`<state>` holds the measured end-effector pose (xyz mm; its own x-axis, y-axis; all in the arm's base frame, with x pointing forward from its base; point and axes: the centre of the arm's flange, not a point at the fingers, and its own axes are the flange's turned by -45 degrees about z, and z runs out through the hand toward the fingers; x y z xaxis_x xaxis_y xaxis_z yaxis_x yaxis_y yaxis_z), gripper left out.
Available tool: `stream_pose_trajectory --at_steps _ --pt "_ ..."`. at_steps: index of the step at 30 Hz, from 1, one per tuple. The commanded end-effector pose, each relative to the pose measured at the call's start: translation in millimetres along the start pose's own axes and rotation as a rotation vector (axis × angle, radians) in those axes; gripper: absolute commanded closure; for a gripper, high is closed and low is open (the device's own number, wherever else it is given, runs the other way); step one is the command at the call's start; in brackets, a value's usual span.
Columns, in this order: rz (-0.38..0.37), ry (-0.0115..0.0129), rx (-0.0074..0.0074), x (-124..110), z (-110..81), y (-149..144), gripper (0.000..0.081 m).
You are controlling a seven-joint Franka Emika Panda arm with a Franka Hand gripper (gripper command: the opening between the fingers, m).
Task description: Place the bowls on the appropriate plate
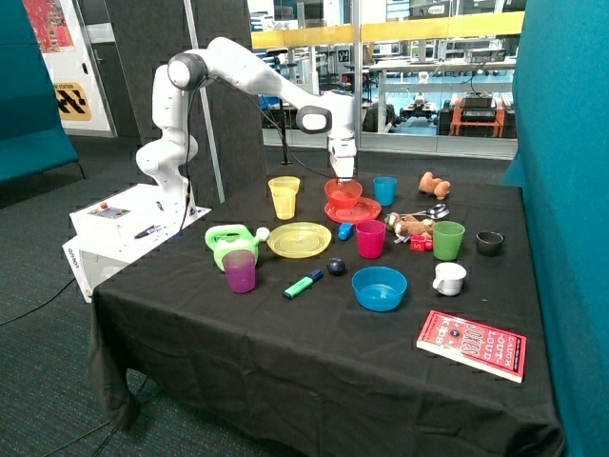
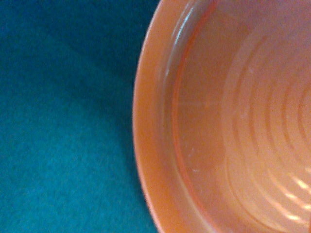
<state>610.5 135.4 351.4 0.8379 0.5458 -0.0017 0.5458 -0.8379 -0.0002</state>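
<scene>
A red-orange bowl (image 1: 343,194) sits on or just above the red plate (image 1: 366,213) at the back of the table. My gripper (image 1: 343,177) is right at the bowl's far rim, pointing down. In the wrist view the bowl (image 2: 204,121) fills most of the picture, with ringed ridges showing through its floor and the tablecloth (image 2: 63,121) beside it. A yellow plate (image 1: 299,240) lies bare in front of a taller yellow cup (image 1: 284,197). A yellow bowl is behind the yellow cup.
Around the plates stand a blue cup (image 1: 384,190), pink cup (image 1: 370,238), green cup (image 1: 447,240), purple cup (image 1: 240,270), green watering can (image 1: 226,242) and blue bowl (image 1: 379,288). A highlighter (image 1: 303,284), white cup (image 1: 449,278) and red book (image 1: 471,345) lie nearer the front.
</scene>
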Motion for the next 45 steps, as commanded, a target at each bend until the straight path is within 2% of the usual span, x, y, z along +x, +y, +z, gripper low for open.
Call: stream_pose_trajectory --at_steps 1,9,28,29,31,33,38,42,45 --pt "-0.014 0.0017 -0.0002 11.9 18.7 2.6 0.0808" --pt "-0.001 0.0017 -0.0002 13.0 30.8 8.0 0.0808" --pt "-0.004 0.0017 -0.0002 7.2 35.3 7.6 0.0808" --pt "-0.002 0.0017 -0.0002 7.6 35.4 7.2 0.0784" --pt "0.004 0.0017 -0.0002 8.6 35.8 6.4 0.0685" --pt "0.006 0.0017 -0.0001 9.1 36.2 6.1 0.0632" --pt "0.006 0.0017 -0.0001 8.5 40.0 2.9 0.035" --pt "0.005 0.0017 -0.0001 7.3 41.4 0.8 0.0272" --pt "0.002 0.0017 -0.0002 7.0 41.7 -0.9 0.0261"
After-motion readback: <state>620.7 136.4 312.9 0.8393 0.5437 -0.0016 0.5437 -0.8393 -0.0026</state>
